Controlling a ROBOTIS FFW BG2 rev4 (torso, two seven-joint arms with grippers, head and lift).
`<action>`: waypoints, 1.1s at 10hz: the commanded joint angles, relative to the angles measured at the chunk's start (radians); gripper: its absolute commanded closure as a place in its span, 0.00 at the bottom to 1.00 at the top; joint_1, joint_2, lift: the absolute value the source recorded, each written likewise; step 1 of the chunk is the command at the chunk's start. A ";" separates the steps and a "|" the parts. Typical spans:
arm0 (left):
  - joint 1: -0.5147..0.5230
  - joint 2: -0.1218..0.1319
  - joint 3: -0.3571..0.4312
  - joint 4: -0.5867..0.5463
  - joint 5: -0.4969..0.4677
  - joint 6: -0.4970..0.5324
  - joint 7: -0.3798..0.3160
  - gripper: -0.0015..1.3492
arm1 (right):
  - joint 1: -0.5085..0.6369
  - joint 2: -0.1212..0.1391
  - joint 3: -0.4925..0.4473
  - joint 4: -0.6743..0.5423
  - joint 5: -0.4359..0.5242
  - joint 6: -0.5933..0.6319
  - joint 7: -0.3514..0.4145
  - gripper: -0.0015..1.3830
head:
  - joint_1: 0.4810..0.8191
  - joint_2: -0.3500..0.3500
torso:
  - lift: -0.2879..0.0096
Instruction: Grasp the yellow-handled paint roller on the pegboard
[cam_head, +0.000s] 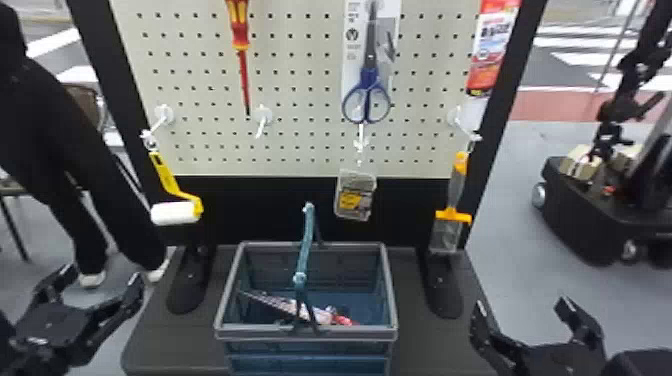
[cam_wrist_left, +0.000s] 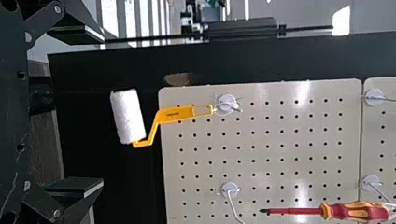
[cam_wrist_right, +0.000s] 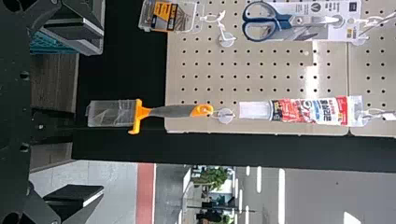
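Paint roller (cam_head: 173, 213), 1, on pegboard (cam_head: 300, 75)

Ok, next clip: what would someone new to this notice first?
A pale perforated pegboard stands across the back, with the yellow-handled, white-sleeved paint roller hanging at its lower left corner. Below it, a blue plastic basket sits on the dark table. The left gripper and right gripper hover open at the bottom corners of the head view.
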 joint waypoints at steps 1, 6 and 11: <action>-0.084 0.048 0.002 0.095 0.017 0.014 -0.061 0.16 | -0.003 0.000 0.006 -0.002 -0.003 0.000 0.003 0.09 | 0.20 0.50 | 0.63; -0.331 0.102 0.028 0.311 -0.065 0.026 -0.191 0.16 | -0.031 -0.019 0.037 0.000 -0.018 0.012 0.037 0.09 | 0.20 0.50 | 0.63; -0.591 0.181 -0.033 0.586 -0.058 0.038 -0.366 0.16 | -0.059 -0.036 0.075 -0.002 -0.036 0.029 0.079 0.09 | 0.20 0.50 | 0.63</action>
